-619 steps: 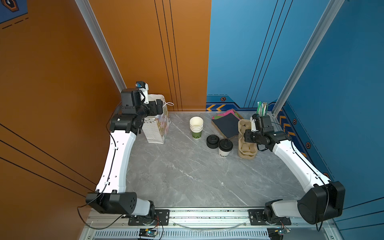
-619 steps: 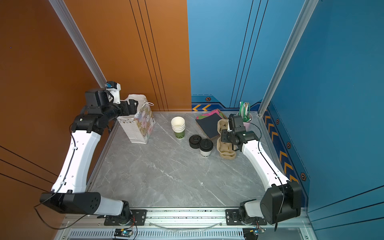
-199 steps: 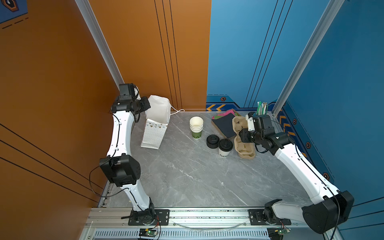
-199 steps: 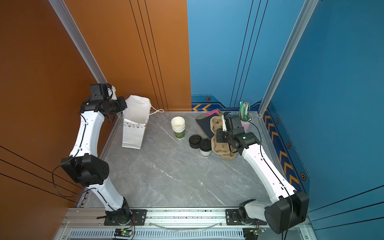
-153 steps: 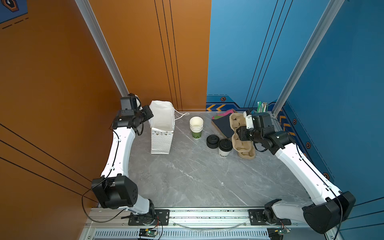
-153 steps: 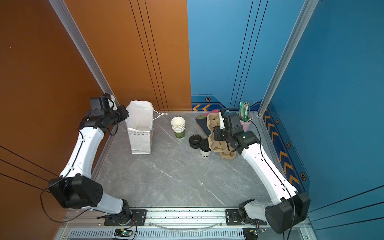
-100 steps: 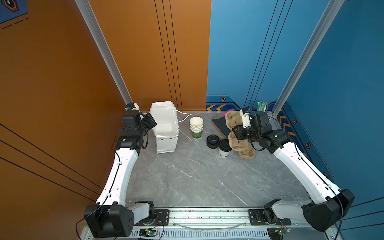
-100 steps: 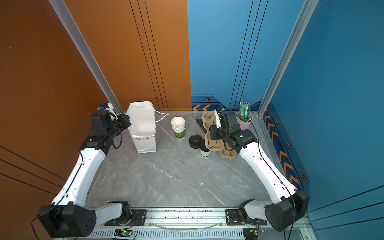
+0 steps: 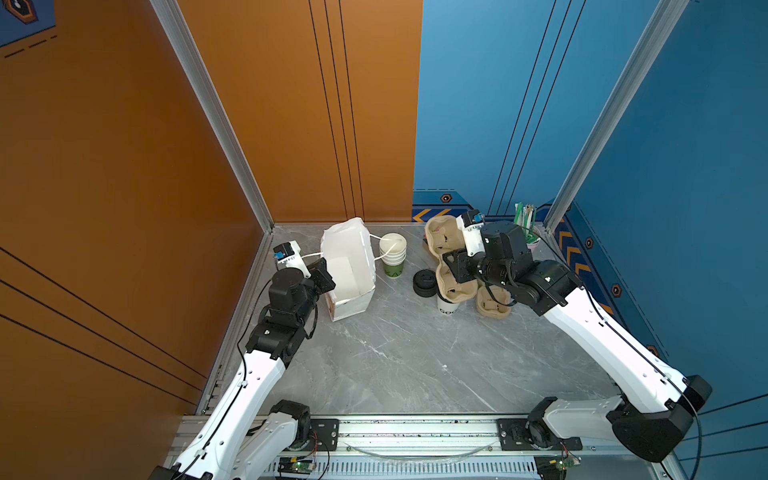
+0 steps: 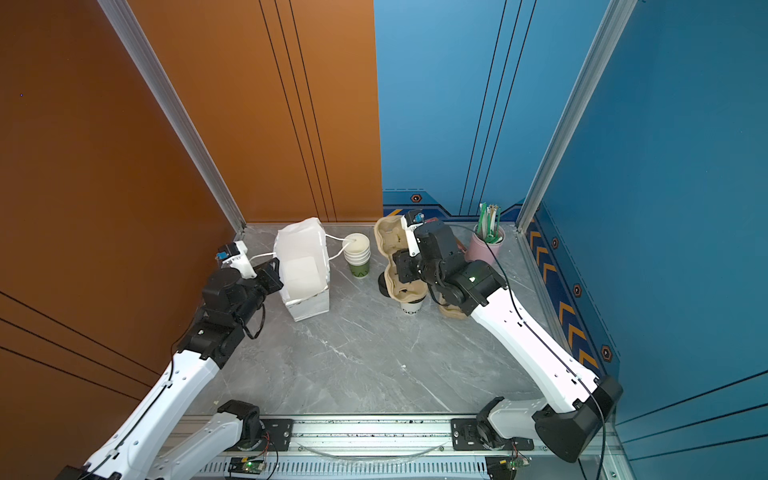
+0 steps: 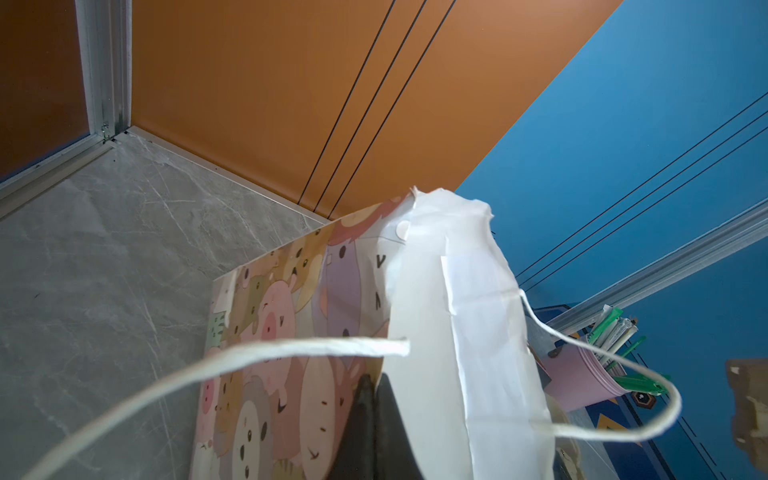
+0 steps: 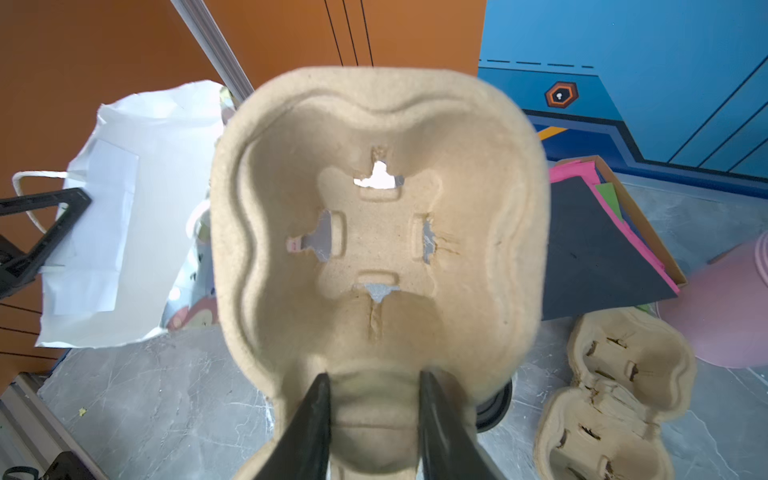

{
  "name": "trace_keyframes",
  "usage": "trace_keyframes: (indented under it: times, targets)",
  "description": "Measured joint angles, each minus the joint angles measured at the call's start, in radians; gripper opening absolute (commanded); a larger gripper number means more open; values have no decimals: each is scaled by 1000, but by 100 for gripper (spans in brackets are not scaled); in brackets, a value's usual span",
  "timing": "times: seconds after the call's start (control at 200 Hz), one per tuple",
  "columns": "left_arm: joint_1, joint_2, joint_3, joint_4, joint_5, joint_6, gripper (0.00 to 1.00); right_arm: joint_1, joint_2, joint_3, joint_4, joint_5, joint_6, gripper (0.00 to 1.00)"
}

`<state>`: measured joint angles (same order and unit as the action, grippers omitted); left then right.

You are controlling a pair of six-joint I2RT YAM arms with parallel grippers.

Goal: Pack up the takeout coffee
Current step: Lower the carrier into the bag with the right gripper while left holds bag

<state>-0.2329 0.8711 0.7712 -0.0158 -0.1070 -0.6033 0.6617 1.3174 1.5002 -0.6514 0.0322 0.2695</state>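
The takeout coffee (image 9: 448,307) (image 10: 411,309) stands mid-table; only its white lower wall shows, and its lid is hidden under a brown pulp cup carrier (image 9: 441,241) (image 10: 390,243) (image 12: 374,208). My right gripper (image 9: 454,266) (image 10: 402,270) (image 12: 374,378) grips that carrier's middle neck and holds it above the cup. A white paper bag (image 9: 349,266) (image 10: 301,266) (image 11: 428,332) with a cartoon print stands open at the back left. My left gripper (image 9: 326,272) (image 10: 274,272) (image 11: 372,380) is shut on the bag's near wall.
A stack of lidless cups (image 9: 392,253) (image 10: 358,254) stands beside the bag, with a bag handle draped on it. Loose black lids (image 9: 424,282) lie left of the coffee. A second carrier (image 9: 492,303) (image 12: 615,395), a pink stirrer cup (image 10: 486,245) and a napkin box (image 12: 598,249) fill the back right.
My left arm has lowered and brought the bag forward and right, beside the cup stack. My right gripper has carried the carrier left, over the coffee.
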Motion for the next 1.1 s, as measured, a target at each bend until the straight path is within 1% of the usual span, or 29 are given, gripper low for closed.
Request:
trace_keyframes:
  times: [0.365, 0.586, 0.831, 1.101]
  targets:
    - [-85, -55, -44, 11, -51, -17, 0, 198, 4, 103, 27, 87, 19, 35]
    - [-159, -70, -66, 14, -105, -31, 0, 296, 71, 178, 89, 132, 50, 35]
    - [-248, -85, -71, 18, -190, -42, 0, 348, 164, 206, 159, 172, 104, 35]
    - [-300, -88, -71, 18, -253, -63, 0, 384, 238, 216, 249, 256, 149, 35]
